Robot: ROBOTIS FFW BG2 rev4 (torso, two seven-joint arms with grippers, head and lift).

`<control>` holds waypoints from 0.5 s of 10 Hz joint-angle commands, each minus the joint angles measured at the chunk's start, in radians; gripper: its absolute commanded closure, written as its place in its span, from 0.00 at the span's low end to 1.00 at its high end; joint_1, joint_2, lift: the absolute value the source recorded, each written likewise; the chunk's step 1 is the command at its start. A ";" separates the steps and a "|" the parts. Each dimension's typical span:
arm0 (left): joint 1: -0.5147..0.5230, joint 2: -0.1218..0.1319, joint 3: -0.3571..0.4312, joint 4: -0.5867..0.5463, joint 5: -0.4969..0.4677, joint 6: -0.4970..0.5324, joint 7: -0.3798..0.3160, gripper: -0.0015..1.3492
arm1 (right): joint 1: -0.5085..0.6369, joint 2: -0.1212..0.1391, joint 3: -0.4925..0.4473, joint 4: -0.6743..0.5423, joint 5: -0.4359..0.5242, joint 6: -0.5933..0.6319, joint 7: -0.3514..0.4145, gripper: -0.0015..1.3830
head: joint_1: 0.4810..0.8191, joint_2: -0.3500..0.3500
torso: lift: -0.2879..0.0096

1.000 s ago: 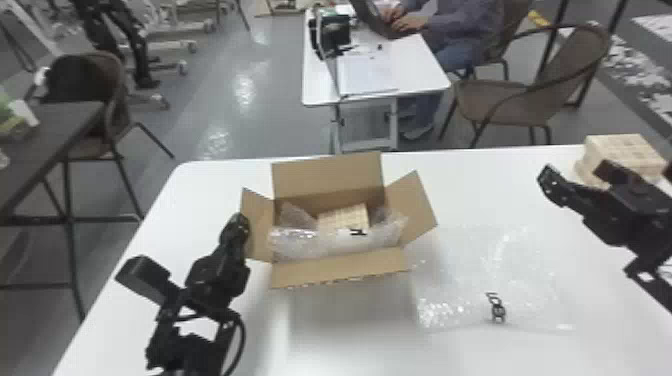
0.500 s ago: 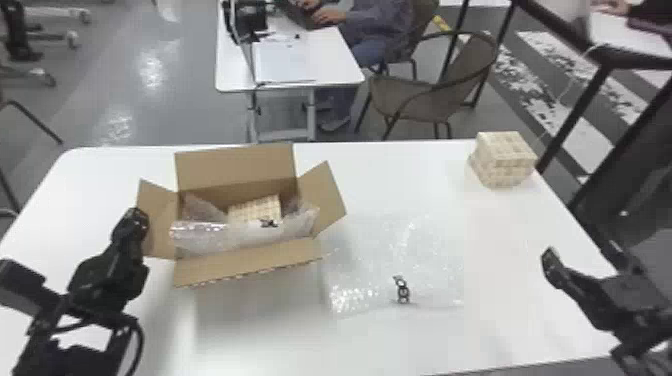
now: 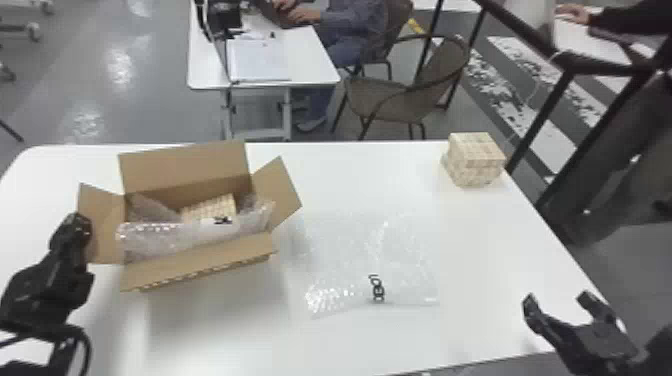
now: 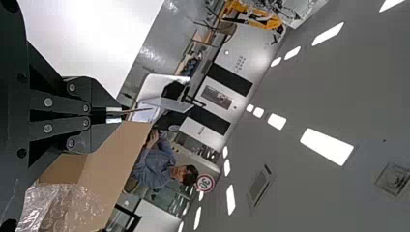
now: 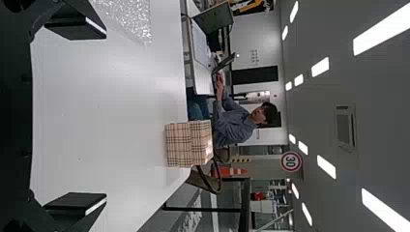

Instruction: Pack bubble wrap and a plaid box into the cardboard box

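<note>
One black right end effector (image 3: pixel 557 300), released with fingers spread, has drawn back from a beige plaid box (image 3: pixel 475 160) on the white surface (image 3: pixel 350 175). Its black left counterpart, the left end effector (image 3: pixel 77 225), is clenched on the left flap (image 3: pixel 107 225) of the open brown cardboard box (image 3: pixel 185 170). Inside lie one clear bubble-wrap sheet (image 3: pixel 165 240) and a second plaid box (image 3: pixel 215 206); another clear sheet (image 3: pixel 370 260) lies flat, making two each.

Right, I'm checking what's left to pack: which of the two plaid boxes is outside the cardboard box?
The plaid box at the far right corner of the table. The other one sits inside the cardboard box, behind bubble wrap.
</note>
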 commanded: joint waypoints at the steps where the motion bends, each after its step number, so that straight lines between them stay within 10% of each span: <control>1: -0.006 -0.023 0.081 0.000 -0.050 0.003 0.000 0.89 | -0.008 0.001 0.000 0.002 -0.001 0.005 0.008 0.08 | 0.63 0.31 | 0.60; 5: -0.030 -0.023 0.330 0.005 -0.165 -0.019 0.023 0.89 | -0.020 0.001 0.001 0.012 -0.015 0.014 0.016 0.08 | 0.63 0.54 | 0.60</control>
